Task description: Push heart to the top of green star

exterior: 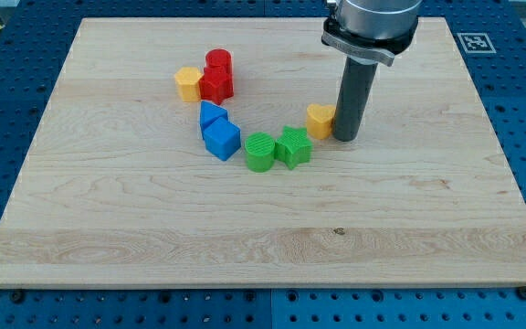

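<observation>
A yellow heart lies just right of the board's middle. My tip touches its right side. A green star sits just below-left of the heart, close to it. A green cylinder stands against the star's left side.
A blue cube and a blue block behind it lie left of the green pair. Farther up-left sit a red star, a red cylinder and a yellow block. The wooden board lies on a blue perforated table.
</observation>
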You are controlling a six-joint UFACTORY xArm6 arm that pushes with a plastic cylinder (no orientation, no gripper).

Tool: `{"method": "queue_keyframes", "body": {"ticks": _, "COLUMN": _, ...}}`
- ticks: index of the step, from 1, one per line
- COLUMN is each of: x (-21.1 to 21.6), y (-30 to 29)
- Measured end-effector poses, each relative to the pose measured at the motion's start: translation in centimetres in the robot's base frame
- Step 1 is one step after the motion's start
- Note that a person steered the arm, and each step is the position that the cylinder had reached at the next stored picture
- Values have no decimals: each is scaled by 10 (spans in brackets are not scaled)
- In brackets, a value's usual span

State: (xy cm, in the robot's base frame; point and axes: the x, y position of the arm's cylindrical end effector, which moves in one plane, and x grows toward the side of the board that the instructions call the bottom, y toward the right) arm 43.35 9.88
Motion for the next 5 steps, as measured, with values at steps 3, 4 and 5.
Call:
{"method": "queue_keyframes", "body": {"ticks": 3, "x": -36, "y": 39}}
{"method": "queue_keyframes", "body": {"ticks": 4, "x": -49, "y": 36}}
{"method": "queue_keyframes", "body": {"ticks": 5, "x": -50, "y": 26}}
